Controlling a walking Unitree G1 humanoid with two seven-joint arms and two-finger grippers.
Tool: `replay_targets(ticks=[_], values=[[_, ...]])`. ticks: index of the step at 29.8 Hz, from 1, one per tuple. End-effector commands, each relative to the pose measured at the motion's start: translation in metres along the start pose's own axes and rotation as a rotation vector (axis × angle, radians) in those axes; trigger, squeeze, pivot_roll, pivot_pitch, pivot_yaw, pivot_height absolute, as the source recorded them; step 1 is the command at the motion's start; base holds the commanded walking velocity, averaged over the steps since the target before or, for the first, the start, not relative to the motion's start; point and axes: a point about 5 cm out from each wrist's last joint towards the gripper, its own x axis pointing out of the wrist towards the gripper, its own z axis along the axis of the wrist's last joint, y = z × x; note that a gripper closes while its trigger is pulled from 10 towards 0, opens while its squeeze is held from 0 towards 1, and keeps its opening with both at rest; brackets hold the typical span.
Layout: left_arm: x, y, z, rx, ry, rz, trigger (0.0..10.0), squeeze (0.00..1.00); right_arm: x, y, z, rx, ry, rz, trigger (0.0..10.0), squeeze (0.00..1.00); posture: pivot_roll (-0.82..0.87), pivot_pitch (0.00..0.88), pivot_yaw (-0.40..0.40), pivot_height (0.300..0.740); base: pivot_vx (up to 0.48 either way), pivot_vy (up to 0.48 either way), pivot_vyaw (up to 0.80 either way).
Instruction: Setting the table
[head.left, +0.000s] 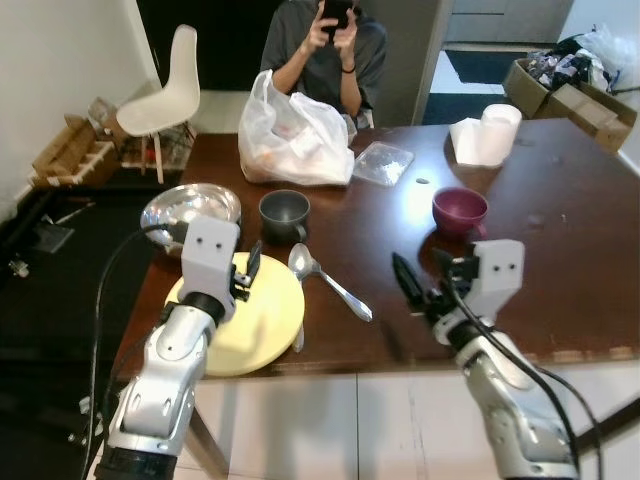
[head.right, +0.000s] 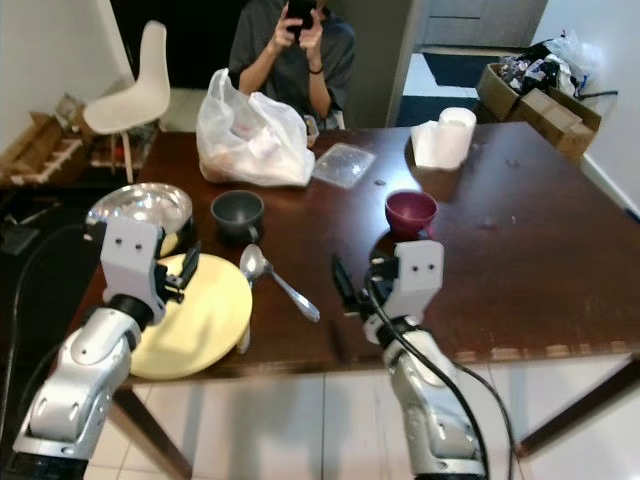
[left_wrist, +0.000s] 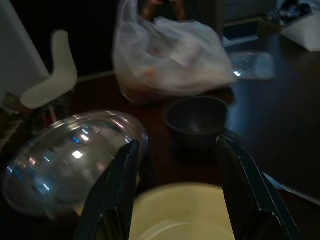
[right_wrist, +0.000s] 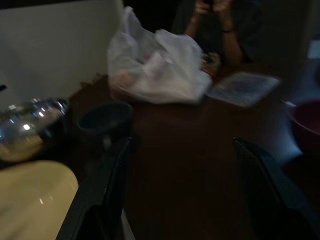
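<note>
Hovering released: left hand (head.left: 247, 272) over yellow plate (head.left: 262, 322), right hand (head.left: 422, 284) over table (head.left: 560, 250); no writing legible.

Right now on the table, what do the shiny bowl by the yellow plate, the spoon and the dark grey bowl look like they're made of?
The shiny bowl looks like polished stainless steel: it mirrors the room and throws bright highlights. The spoon seems the same metal, silvery and reflective. The dark grey bowl has a matte, even finish with little glare, so plastic or glazed ceramic; the look leaves that open.
</note>
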Motion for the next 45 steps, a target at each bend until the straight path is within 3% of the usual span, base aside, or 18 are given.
replay_targets(ticks=[1, 2, 3, 4, 5, 7, 11, 15, 18, 19, 24, 30, 31, 35, 39, 45], values=[[-0.002, 0.002, -0.004, 0.008, 0.014, 0.0, 10.0, 0.0, -0.001, 0.006, -0.006, 0.024, 0.023, 0.027, 10.0, 0.0, 0.0, 0.0, 0.089, 0.74, 0.472, 0.0, 0.0], [-0.002, 0.001, -0.004, 0.012, 0.016, -0.009, 10.0, 0.0, -0.002, 0.006, -0.009, 0.024, 0.045, 0.041, 10.0, 0.0, 0.0, 0.0, 0.09, 0.74, 0.412, 0.0, 0.0], [-0.003, -0.002, -0.004, 0.015, 0.022, -0.031, 10.0, 0.0, -0.005, 0.007, -0.02, -0.034, 0.123, 0.084, 10.0, 0.0, 0.0, 0.0, 0.091, 0.74, 0.0, 0.0, 0.0], [-0.003, -0.002, -0.004, 0.015, 0.022, -0.031, 10.0, 0.0, -0.005, 0.007, -0.02, -0.034, 0.123, 0.084, 10.0, 0.0, 0.0, 0.0, 0.091, 0.74, 0.0, 0.0, 0.0], [-0.004, -0.004, -0.004, 0.012, 0.026, -0.048, 10.0, 0.0, -0.009, 0.007, -0.031, -0.103, 0.195, 0.125, 10.0, 0.0, 0.0, 0.0, 0.091, 0.74, 0.0, 0.0, 0.0], [-0.006, -0.007, -0.003, 0.002, 0.025, -0.078, 10.0, 0.0, -0.012, 0.005, -0.039, -0.078, 0.262, 0.144, 10.0, 0.0, 0.01, 0.0, 0.09, 0.74, 0.0, 0.0, 0.0], [-0.011, -0.009, 0.001, -0.01, 0.011, -0.14, 10.0, 0.0, -0.014, 0.002, -0.053, -0.135, 0.357, 0.229, 10.0, 0.0, 0.02, 0.0, 0.09, 0.74, 0.0, 0.0, 0.0], [-0.011, -0.008, 0.003, -0.006, 0.004, -0.154, 10.0, 0.0, -0.01, 0.004, -0.05, -0.141, 0.345, 0.253, 10.0, 0.0, 0.02, 0.0, 0.087, 0.74, 0.0, 0.0, 0.0], [-0.009, -0.009, 0.005, 0.0, 0.0, -0.159, 10.0, 0.0, 0.003, 0.002, -0.04, -0.15, 0.288, 0.228, 10.0, 0.0, 0.02, 0.0, 0.086, 0.74, 0.0, 0.0, 0.0], [-0.007, -0.011, 0.006, 0.019, 0.001, -0.161, 10.0, 0.0, 0.011, 0.0, -0.032, -0.149, 0.245, 0.206, 10.0, 0.0, 0.03, 0.0, 0.083, 0.74, 0.0, 0.0, 0.0], [-0.003, -0.011, 0.002, 0.075, 0.038, -0.158, 10.0, 0.0, 0.019, 0.003, -0.02, -0.118, 0.168, 0.182, 10.0, 0.0, 0.02, 0.0, 0.092, 0.74, 0.0, 0.0, 0.0], [-0.003, -0.005, -0.001, 0.082, 0.057, -0.14, 10.0, 0.0, 0.036, 0.007, -0.025, -0.085, 0.163, 0.174, 10.0, 0.0, 0.03, 0.0, 0.106, 0.74, 0.0, 0.0, 0.0], [-0.003, -0.002, 0.003, 0.083, 0.048, -0.128, 10.0, 0.0, 0.047, 0.012, -0.027, -0.064, 0.162, 0.196, 10.0, 0.0, 0.07, 0.0, 0.097, 0.74, 0.0, 0.0, 0.0], [-0.005, 0.002, 0.007, 0.085, 0.04, -0.114, 10.0, 0.0, 0.053, 0.016, -0.027, -0.047, 0.16, 0.219, 10.0, 0.0, 0.09, 0.0, 0.09, 0.74, 0.0, 0.0, 0.0], [-0.02, 0.029, 0.022, 0.168, 0.016, -0.114, 10.0, 0.0, 0.065, 0.029, -0.026, -0.03, 0.179, 0.332, 10.0, 0.0, 0.18, 0.022, 0.064, 0.74, 0.0, 0.0, 0.0], [-0.042, 0.062, 0.044, 0.242, 0.017, -0.144, 10.0, 0.0, 0.065, 0.035, -0.03, -0.058, 0.223, 0.438, 10.0, 0.0, 0.22, 0.054, 0.044, 0.74, 0.0, 0.0, 0.0]])
